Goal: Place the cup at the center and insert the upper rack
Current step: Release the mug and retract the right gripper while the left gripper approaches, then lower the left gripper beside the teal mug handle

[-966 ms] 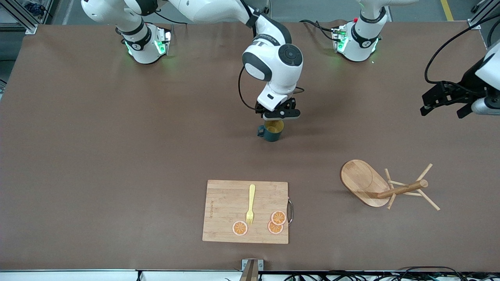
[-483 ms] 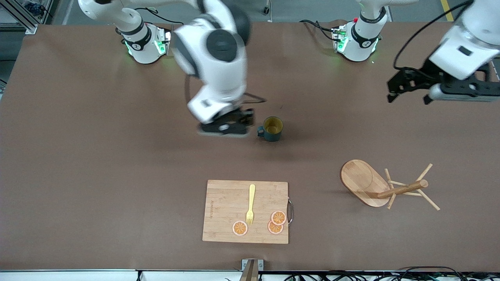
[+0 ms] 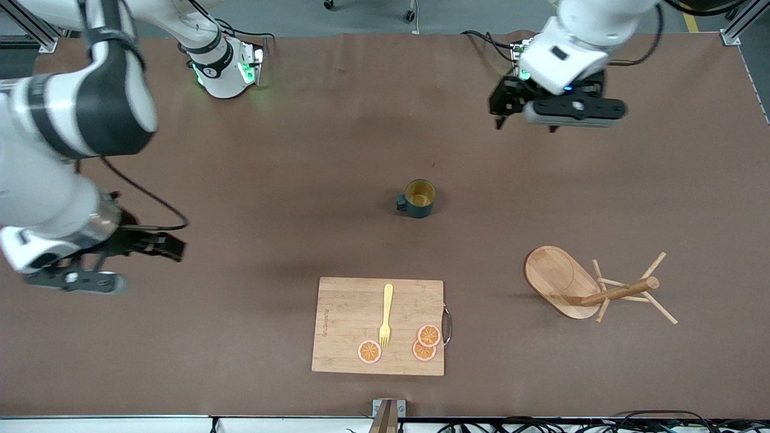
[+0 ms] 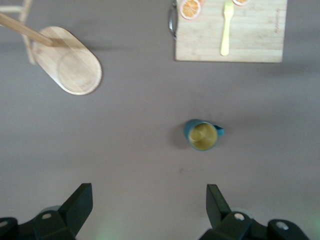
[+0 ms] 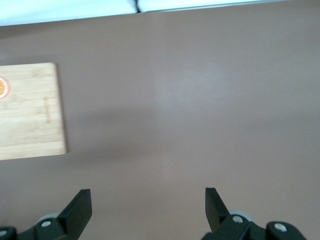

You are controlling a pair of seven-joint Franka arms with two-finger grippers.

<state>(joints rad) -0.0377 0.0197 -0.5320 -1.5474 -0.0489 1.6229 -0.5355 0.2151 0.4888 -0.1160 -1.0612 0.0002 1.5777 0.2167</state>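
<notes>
— How much room do I have on the brown counter (image 3: 240,180)?

— Plenty. I see wide bare surface all around the middle. The rectangular bamboo cutting board (image 3: 352,328) lies close to the edge nearest the front camera, carrying a yellow fork (image 3: 385,314) and three orange slices (image 3: 429,335). The light wooden mug tree with the oval base (image 3: 592,288) stands upright toward the left arm's end, its post and pegs rising above the counter, well apart from the board.

— And the small dark teal mug with the yellow inside (image 3: 418,198)?

— It stands upright near the counter's middle, alone, farther from the front camera than the board, nothing touching it.

— The grippers?

— My left gripper (image 3: 556,111) hangs over bare counter close to its own base; in its wrist view the jaws are spread wide with nothing between them. My right gripper (image 3: 90,264) is over the right arm's end, jaws likewise spread wide and empty.
</notes>
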